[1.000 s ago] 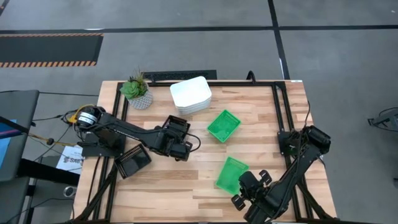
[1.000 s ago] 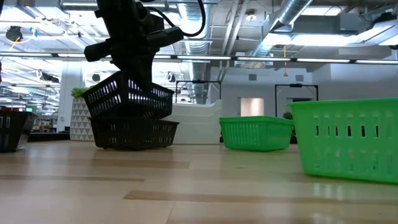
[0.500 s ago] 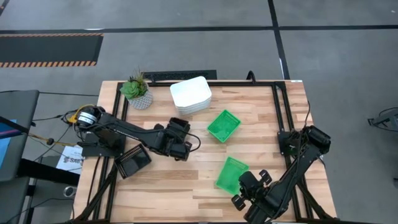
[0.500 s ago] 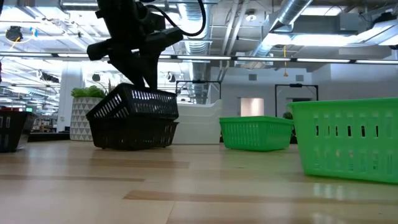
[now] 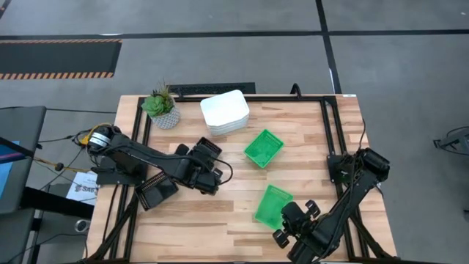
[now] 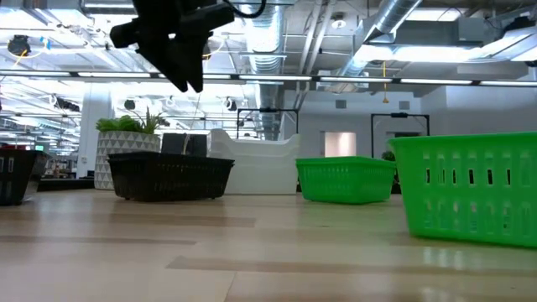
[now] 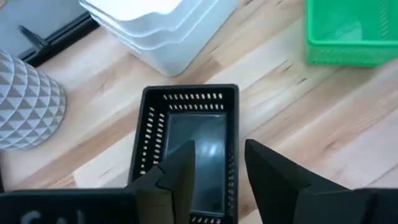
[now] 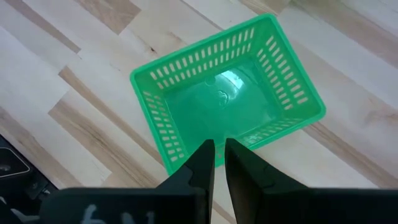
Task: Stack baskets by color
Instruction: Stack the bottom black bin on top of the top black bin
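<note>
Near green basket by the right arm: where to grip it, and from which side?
Pinch the rim wall of the green basket nearest the right tool, coming straight down. It sits upright and open-topped, its thin slotted wall already under the shut fingers, with clear wood around it.

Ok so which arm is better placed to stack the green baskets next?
The right. Its gripper hangs shut at the rim of the near green basket, close to the far green basket. The left gripper is open above the black stack it has just let go.
</note>
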Robot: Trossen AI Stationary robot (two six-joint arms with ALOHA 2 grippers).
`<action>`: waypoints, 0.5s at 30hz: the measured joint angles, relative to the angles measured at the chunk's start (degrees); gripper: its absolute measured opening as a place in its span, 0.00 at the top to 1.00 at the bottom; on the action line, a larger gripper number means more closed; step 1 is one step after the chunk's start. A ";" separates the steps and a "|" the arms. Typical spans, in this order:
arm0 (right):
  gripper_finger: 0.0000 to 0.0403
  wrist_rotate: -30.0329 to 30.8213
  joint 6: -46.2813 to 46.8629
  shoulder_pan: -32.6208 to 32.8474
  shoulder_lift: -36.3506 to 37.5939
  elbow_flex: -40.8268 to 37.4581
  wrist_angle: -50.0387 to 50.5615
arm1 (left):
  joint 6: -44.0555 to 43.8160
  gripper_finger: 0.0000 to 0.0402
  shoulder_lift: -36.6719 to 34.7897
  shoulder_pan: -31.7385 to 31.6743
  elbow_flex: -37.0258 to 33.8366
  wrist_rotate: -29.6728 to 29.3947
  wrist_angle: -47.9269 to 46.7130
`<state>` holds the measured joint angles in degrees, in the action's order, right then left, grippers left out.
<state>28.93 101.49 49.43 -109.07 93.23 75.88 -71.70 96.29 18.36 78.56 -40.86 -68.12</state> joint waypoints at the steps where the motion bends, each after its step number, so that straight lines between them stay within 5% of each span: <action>1: 0.84 0.01 0.00 0.00 0.02 0.00 -0.05 | -0.01 0.68 0.00 0.20 0.00 -0.17 0.60; 9: 0.84 0.03 -0.04 0.02 -0.01 0.00 -0.48 | 1.53 0.69 0.52 1.39 -4.66 -1.36 11.09; 15: 0.84 0.04 -0.15 0.15 0.02 0.00 -0.94 | 5.09 0.69 0.30 5.95 -4.70 7.60 -0.19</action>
<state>28.97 101.34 49.58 -109.06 93.23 74.94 -66.61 96.59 24.31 73.87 -33.26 -68.31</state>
